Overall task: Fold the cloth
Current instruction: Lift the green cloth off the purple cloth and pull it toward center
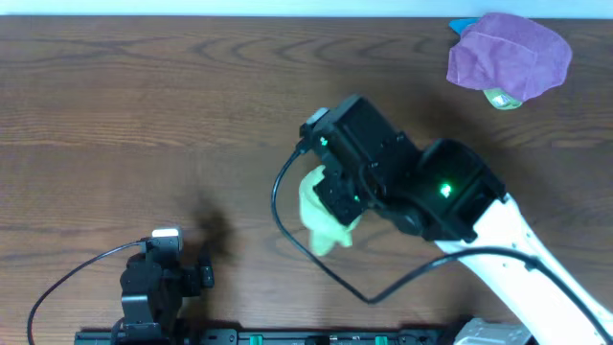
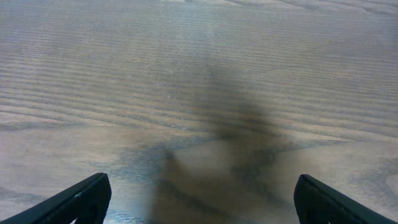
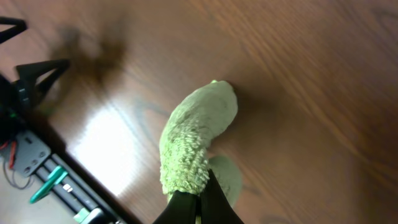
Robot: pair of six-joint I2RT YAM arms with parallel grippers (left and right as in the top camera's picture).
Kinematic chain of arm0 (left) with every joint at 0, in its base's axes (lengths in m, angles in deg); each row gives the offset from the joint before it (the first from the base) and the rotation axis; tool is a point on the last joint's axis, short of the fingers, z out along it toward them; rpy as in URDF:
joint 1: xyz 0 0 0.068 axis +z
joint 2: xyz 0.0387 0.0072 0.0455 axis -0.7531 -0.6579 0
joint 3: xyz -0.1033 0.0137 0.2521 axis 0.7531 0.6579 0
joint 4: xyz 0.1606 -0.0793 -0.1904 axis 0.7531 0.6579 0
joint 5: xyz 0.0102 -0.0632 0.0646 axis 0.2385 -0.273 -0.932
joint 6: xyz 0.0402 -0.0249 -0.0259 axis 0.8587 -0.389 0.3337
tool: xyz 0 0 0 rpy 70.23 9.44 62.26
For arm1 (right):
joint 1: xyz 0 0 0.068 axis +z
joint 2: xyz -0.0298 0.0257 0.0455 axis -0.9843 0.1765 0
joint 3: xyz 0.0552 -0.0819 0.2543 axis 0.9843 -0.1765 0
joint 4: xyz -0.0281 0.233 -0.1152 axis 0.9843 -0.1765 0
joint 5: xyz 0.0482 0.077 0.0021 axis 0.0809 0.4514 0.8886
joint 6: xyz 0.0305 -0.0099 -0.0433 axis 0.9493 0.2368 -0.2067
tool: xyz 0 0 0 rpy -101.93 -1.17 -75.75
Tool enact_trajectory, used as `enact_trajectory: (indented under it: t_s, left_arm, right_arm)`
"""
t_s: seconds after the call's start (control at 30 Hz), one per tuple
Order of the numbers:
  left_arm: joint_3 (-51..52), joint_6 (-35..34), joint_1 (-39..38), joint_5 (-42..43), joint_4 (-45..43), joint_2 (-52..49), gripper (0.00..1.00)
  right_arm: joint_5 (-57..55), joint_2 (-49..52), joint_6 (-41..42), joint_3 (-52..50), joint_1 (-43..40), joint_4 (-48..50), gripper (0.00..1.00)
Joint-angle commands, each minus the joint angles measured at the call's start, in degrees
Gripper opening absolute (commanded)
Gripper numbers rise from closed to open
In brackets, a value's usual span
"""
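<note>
A light green fluffy cloth [image 1: 321, 213] hangs bunched from my right gripper [image 3: 198, 202], which is shut on its edge and holds it above the wooden table. In the right wrist view the cloth [image 3: 196, 137] droops in a rolled bundle away from the fingers. The right arm covers part of the cloth in the overhead view. My left gripper [image 2: 199, 199] is open and empty, resting low over bare wood at the front left, well apart from the cloth. It also shows in the overhead view [image 1: 163, 273].
A purple cloth [image 1: 508, 56] lies bunched at the back right corner over a small green and blue object [image 1: 500, 99]. A black rail [image 1: 287, 335] runs along the table's front edge. A black cable [image 1: 306, 249] loops from the right arm.
</note>
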Motion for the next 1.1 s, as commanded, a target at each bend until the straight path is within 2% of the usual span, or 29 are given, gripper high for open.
enact_trajectory:
  t_s: [0.0, 0.3, 0.43, 0.5, 0.53, 0.57, 0.6, 0.77, 0.93, 1.07]
  left_arm:
    - [1.2, 1.2, -0.2, -0.2, 1.8, 0.3, 0.95]
    - [1.2, 1.2, -0.2, -0.2, 1.8, 0.3, 0.95]
    - [1.2, 1.2, -0.2, -0.2, 1.8, 0.3, 0.95]
    - [1.2, 1.2, -0.2, -0.2, 1.8, 0.3, 0.95]
    - [1.2, 1.2, -0.2, -0.2, 1.8, 0.3, 0.95]
    - [1.2, 1.2, -0.2, -0.2, 1.8, 0.3, 0.95]
    - [1.2, 1.2, -0.2, -0.2, 1.8, 0.3, 0.95]
    - [1.2, 1.2, -0.2, -0.2, 1.8, 0.3, 0.95]
    - [1.2, 1.2, -0.2, -0.2, 1.8, 0.3, 0.95]
    - [1.2, 1.2, -0.2, -0.2, 1.8, 0.3, 0.95]
  right_arm:
    - [-0.1, -2.0, 2.7, 0.6, 1.7, -0.3, 0.01]
    - [-7.5, -0.9, 1.4, -1.3, -0.7, 4.9, 0.01]
    - [-10.8, 2.2, -2.0, -4.0, -6.8, 10.7, 0.01]
    - [-15.3, 5.0, -4.3, -6.3, -12.9, 18.4, 0.01]
    - [-15.5, 6.6, -5.4, -6.6, -16.0, 22.3, 0.18]
    - [-15.3, 8.7, -5.5, -6.6, -19.5, 26.2, 0.90]
    - [-15.3, 9.9, -5.5, -6.6, -21.9, 28.5, 0.99]
    - [-14.6, 11.9, -5.0, -6.4, -28.7, 30.8, 0.99]
    - [-13.7, 10.3, -5.0, -6.4, -28.9, 28.5, 0.99]
    - [-6.3, 9.9, -3.7, -6.4, -27.8, 23.0, 0.99]
